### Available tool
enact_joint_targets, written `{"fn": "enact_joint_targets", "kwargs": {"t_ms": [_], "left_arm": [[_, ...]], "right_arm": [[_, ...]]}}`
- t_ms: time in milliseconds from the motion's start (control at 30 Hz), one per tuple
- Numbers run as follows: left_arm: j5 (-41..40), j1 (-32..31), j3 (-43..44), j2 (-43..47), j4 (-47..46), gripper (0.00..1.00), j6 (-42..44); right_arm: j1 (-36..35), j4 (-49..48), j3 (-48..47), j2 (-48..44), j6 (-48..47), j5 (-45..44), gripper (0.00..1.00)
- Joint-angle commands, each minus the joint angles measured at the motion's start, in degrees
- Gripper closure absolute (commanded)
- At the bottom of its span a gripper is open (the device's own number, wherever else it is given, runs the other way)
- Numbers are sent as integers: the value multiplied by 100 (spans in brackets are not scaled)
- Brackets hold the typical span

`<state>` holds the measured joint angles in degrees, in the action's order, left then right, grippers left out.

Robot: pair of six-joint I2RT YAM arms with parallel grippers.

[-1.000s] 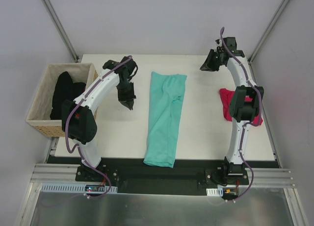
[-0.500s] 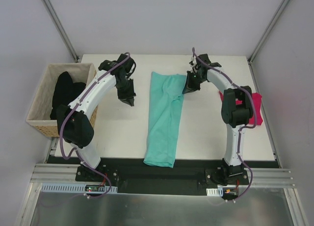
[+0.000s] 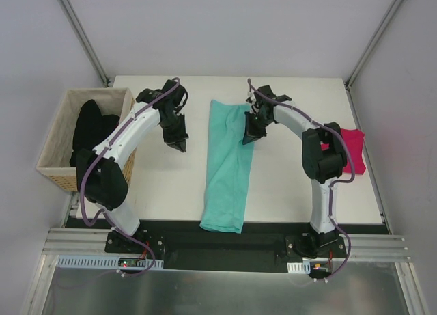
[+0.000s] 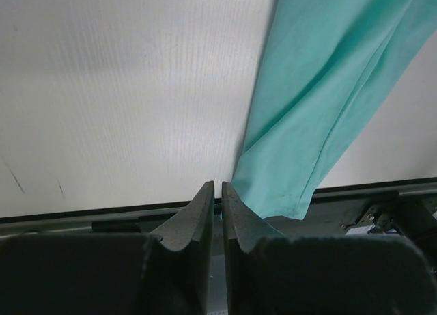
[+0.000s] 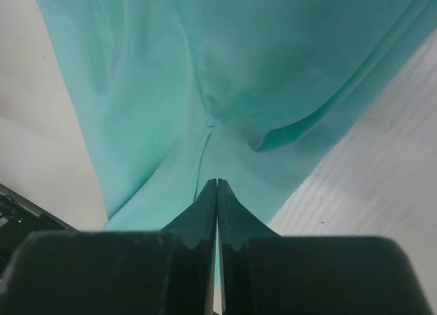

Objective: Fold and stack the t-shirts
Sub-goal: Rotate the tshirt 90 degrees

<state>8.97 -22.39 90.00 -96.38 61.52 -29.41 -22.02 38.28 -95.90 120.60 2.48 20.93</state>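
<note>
The right gripper (image 3: 247,141), jaws pressed closed, points down over the far right edge of the teal t-shirt (image 3: 227,175), a long flat strip, while the left gripper (image 3: 183,148), nearly closed and empty, hangs left of that shirt.

The pink shirt (image 3: 351,159) is half hidden behind the right arm (image 3: 326,158). Ahead of the right gripper (image 5: 217,182) the teal shirt (image 5: 273,69) runs off the wrist view; whether the closed tips pinch cloth, I can't tell. Left of the left gripper (image 3: 183,148), the black shirts (image 3: 89,127) heaped in the basket (image 3: 56,134) can't be counted.
</note>
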Motion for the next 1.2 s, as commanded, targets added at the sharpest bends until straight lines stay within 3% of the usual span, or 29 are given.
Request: {"fn": "enact_joint_targets", "kwargs": {"t_ms": [0,600,1167], "left_arm": [[114,51,-105,330,-70,92,-91],[78,51,-413,559,-87,92,-100],[-203,138,949,594,317,90,146]], "right_arm": [[-337,66,176,-396,50,-28,99],[-593,-295,458,-247,437,166,99],[-593,-690,765,175,877,614,99]]}}
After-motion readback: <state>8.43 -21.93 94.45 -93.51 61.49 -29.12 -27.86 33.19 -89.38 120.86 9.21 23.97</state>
